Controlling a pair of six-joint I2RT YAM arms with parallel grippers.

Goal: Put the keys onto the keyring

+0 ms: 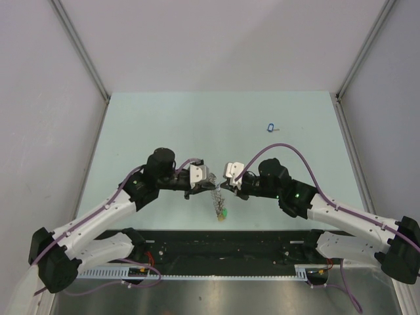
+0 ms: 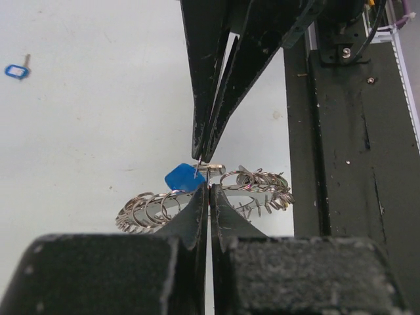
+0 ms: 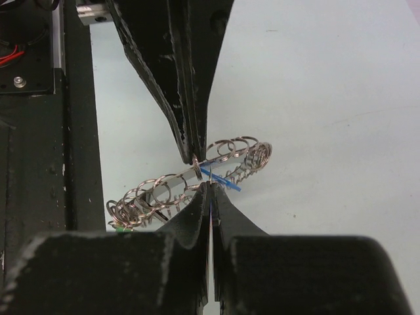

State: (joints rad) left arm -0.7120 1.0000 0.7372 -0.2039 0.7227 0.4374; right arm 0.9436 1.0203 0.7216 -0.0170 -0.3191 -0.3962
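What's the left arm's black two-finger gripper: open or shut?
Shut: left gripper fingertips meet, no gap, pinching the large round silver metal keyring.

The table (image 1: 164,125) was a plain pale mint green. The keyring (image 2: 146,211) gleamed silver throughout its coils, with a green tag (image 1: 224,213) at its low end. The blue-tagged key (image 2: 183,178) showed a bright blue tag, as did the loose key (image 1: 270,127). The left gripper (image 2: 209,194) and right gripper (image 3: 210,194) had matte black fingers. The cables (image 1: 298,157) were purple.
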